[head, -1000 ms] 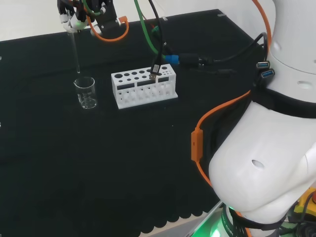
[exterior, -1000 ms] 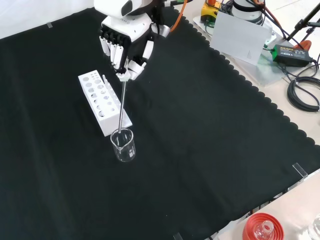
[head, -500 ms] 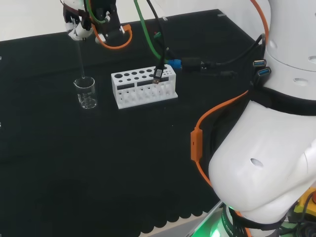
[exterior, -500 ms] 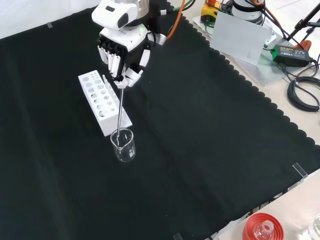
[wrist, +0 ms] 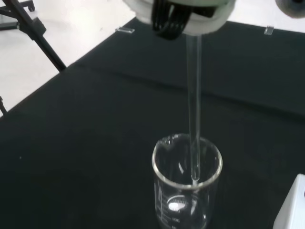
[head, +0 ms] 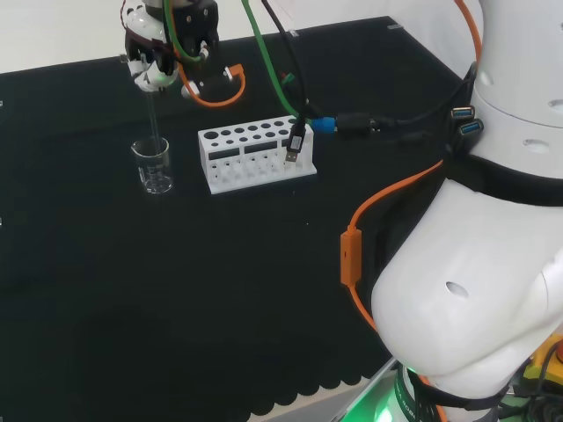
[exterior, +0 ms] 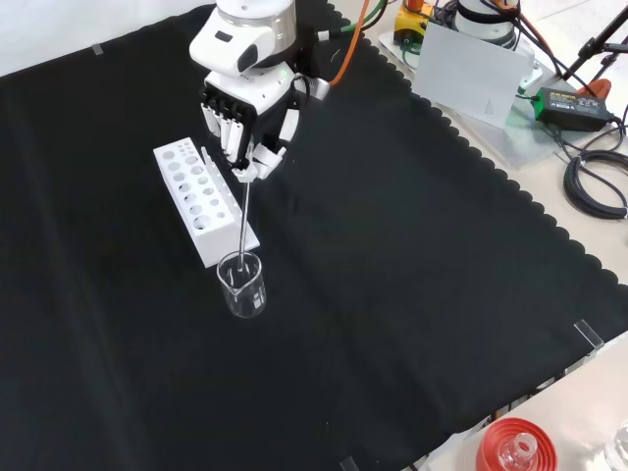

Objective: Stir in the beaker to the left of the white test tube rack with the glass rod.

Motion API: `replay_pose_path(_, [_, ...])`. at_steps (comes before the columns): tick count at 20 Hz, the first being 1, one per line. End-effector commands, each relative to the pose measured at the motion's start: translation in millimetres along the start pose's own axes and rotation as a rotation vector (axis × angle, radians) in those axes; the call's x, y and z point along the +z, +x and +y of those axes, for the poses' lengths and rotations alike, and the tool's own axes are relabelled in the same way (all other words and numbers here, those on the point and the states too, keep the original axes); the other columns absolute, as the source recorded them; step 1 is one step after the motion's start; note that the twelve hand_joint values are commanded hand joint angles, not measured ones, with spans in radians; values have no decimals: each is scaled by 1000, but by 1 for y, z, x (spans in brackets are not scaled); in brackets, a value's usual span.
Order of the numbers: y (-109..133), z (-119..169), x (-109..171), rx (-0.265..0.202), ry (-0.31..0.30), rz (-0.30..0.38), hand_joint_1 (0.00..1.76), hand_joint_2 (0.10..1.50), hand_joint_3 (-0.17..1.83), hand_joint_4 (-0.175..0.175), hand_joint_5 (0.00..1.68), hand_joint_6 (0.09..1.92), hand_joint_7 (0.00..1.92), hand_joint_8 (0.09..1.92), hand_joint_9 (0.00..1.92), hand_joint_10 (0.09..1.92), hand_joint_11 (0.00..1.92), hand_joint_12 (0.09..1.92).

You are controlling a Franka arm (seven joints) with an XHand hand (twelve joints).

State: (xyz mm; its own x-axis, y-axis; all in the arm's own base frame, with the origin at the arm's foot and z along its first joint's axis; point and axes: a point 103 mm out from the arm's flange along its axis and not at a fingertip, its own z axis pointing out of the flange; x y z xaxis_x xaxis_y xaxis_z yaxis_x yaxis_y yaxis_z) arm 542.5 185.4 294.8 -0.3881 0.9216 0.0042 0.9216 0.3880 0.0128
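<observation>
Bare black counter [exterior: 412, 294] is seen around the beaker [exterior: 242, 285] on most sides in the front view; passage is blocked only by the white test tube rack [exterior: 201, 201] just beside it.

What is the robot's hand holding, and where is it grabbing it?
The hand holds the glass rod by its top end, pinched in its fingers.
</observation>
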Motion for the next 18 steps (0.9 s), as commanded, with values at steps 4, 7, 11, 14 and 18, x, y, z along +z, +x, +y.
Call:
replay_pose_path(4, [5, -3, 23, -5, 12, -10, 1314, 774, 504, -175, 1070, 730, 1319, 766, 1866, 137, 1634, 541])
replay_pose_path(7, [8, -3, 25, -16, 28, -13, 1314, 773, 505, -175, 1070, 730, 1319, 766, 1866, 137, 1634, 541])
replay_pose_path(11, [19, 12, 35, -24, 37, -6, 1314, 773, 506, -175, 1070, 730, 1320, 765, 1866, 138, 1634, 541])
replay_pose_path(14, [23, 21, 39, -31, 55, -7, 1314, 772, 506, -175, 1070, 731, 1320, 765, 1866, 138, 1634, 542])
replay_pose_path(18, [23, 31, 41, -37, 68, 1, 1314, 772, 507, -175, 1069, 732, 1320, 764, 1866, 138, 1634, 542])
